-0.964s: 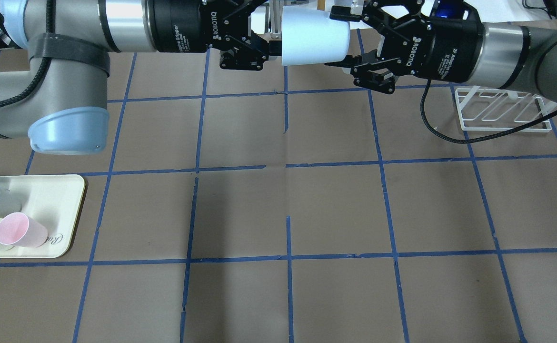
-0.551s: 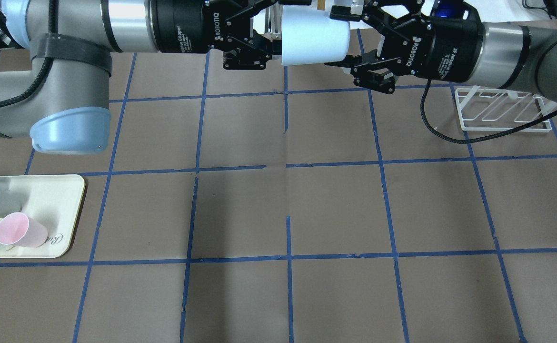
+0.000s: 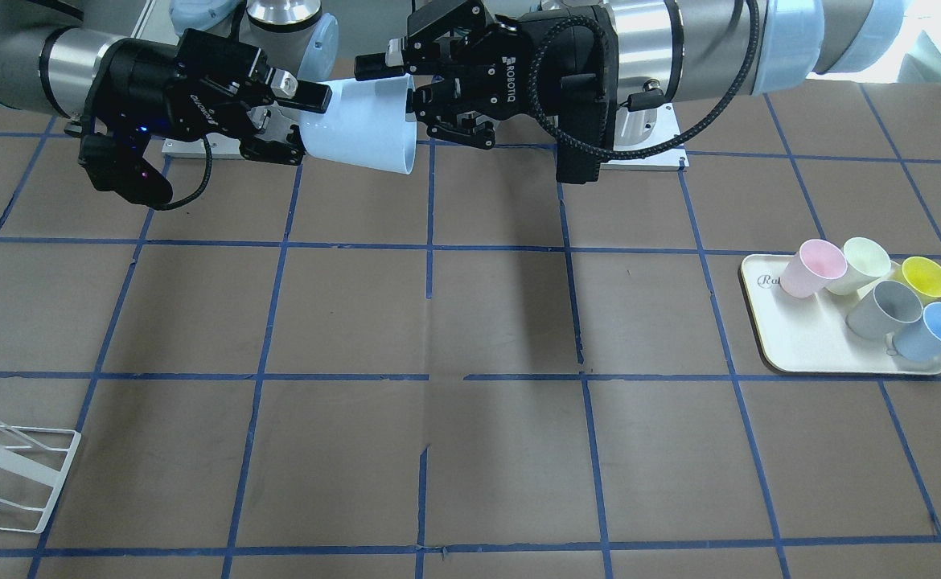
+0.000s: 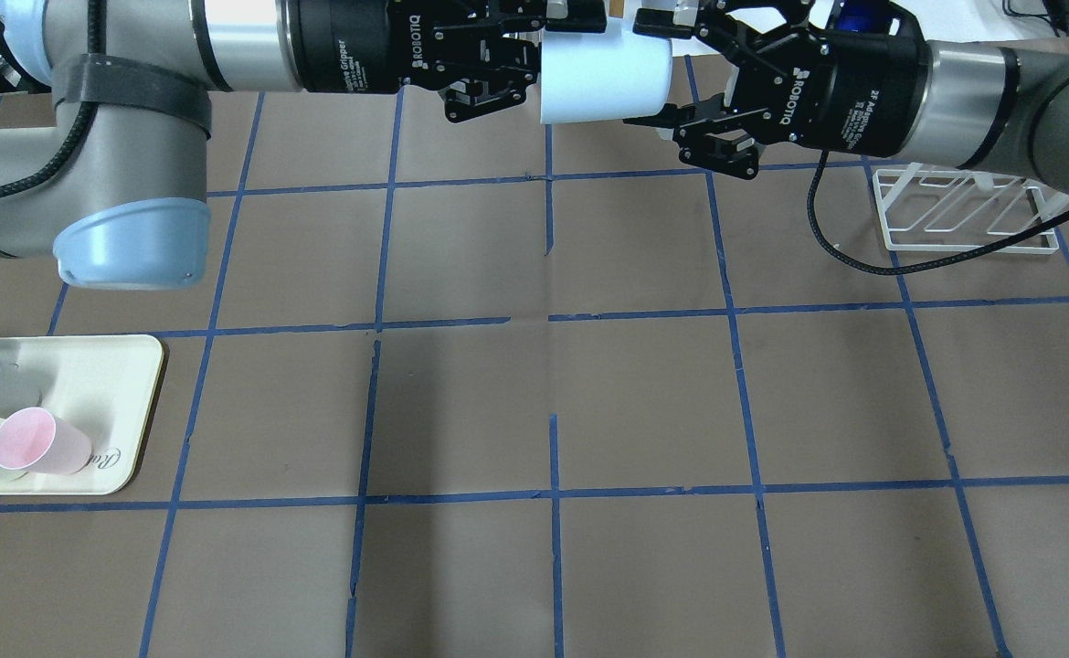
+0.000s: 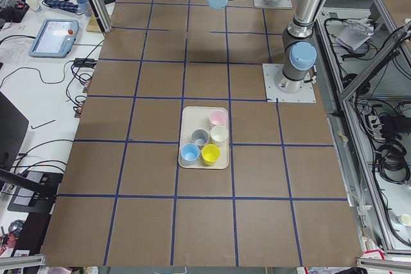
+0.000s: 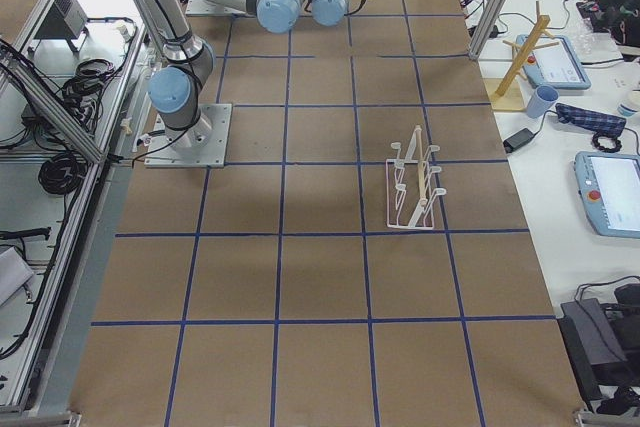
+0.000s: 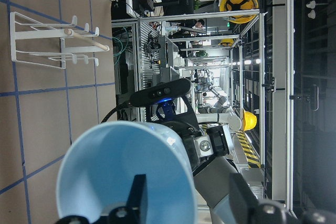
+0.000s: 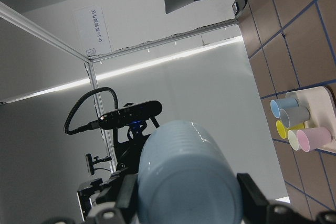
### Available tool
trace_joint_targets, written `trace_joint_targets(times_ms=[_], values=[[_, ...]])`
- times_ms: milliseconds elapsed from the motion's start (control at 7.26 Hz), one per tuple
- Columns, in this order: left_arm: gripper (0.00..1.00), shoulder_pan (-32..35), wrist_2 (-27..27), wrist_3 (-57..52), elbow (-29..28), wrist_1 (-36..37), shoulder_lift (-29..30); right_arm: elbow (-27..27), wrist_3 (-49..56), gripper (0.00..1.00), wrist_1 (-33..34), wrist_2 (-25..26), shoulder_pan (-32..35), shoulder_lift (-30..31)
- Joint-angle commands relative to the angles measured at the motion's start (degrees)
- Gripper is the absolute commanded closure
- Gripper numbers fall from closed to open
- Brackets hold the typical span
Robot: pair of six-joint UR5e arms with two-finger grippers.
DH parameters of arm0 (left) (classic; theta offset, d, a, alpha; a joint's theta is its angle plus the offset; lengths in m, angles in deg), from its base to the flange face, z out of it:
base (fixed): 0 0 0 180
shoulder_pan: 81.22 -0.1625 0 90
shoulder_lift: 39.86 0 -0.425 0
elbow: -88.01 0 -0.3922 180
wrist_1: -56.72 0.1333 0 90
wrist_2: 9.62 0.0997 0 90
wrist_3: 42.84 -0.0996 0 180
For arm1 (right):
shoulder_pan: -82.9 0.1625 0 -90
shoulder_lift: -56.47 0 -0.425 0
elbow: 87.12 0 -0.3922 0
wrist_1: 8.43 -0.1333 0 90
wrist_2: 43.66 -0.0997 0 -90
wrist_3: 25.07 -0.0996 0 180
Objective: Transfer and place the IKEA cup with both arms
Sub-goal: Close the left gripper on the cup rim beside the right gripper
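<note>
- Left gripper [image 3: 390, 80] now closing on rim of pale light-blue tapered plastic cup [image 4: 603, 78].
- Clamped at base by right gripper [image 4: 649, 71].
- Reads as handover under way.

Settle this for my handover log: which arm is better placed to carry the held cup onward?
Right, likely: the right tool grips the cup by its base, the left tool is still closing on its rim, and the rack sits rightward.

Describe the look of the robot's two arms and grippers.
Both the left arm and right arm are silver-grey tubes with light blue joint caps. The left gripper and right gripper are black two-finger units lettered ROBOTIQ in white, each trailed by a black braided cable.
</note>
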Motion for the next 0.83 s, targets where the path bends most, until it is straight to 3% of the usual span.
trace_joint_targets(times_ms=[0,275,413,551,688], values=[[0.78,0.00,0.00,0.00,-0.02,0.00,-0.09,0.04,-0.26,0.71,0.00,0.00,-0.08,0.00],[1.00,0.00,0.00,0.00,-0.11,0.00,0.00,0.04,-0.35,0.68,0.00,0.00,-0.08,0.00],[1.00,0.00,0.00,0.00,-0.11,0.00,-0.09,0.04,-0.35,0.65,0.00,0.00,-0.08,0.00],[1.00,0.00,0.00,0.00,-0.11,0.00,-0.09,0.04,-0.70,0.02,0.09,-0.09,-0.08,0.00],[1.00,0.00,0.00,0.00,-0.11,0.00,-0.09,0.12,-0.79,0.00,0.00,0.00,-0.16,0.08]])
